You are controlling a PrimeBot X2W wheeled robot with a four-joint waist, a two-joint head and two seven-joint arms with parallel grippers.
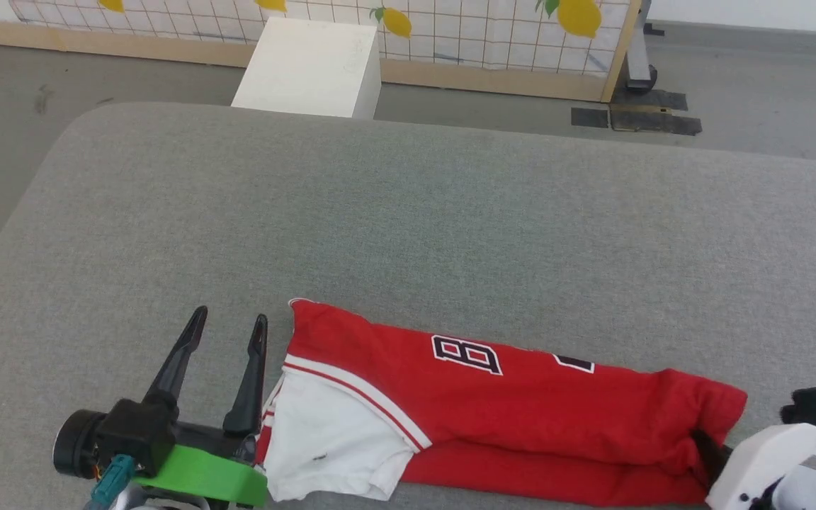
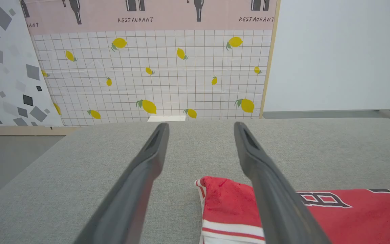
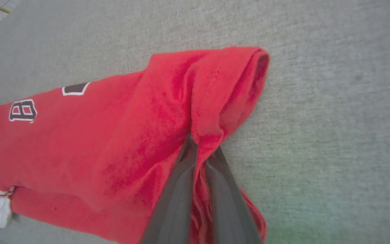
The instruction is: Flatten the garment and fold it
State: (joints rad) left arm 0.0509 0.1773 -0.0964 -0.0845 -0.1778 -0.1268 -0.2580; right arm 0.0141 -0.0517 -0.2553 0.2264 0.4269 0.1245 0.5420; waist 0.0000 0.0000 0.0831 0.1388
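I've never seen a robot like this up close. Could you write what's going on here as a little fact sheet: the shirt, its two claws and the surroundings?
table: grey, fabric-covered
garment: red, doubled into a long narrow strip along the near edge, white sleeve at the robot's left end
left gripper: open, beside the sleeve end, holding nothing
right gripper: shut on the garment's right end, pinching red fabric
background: white box on the floor, lemon-patterned panel behind it
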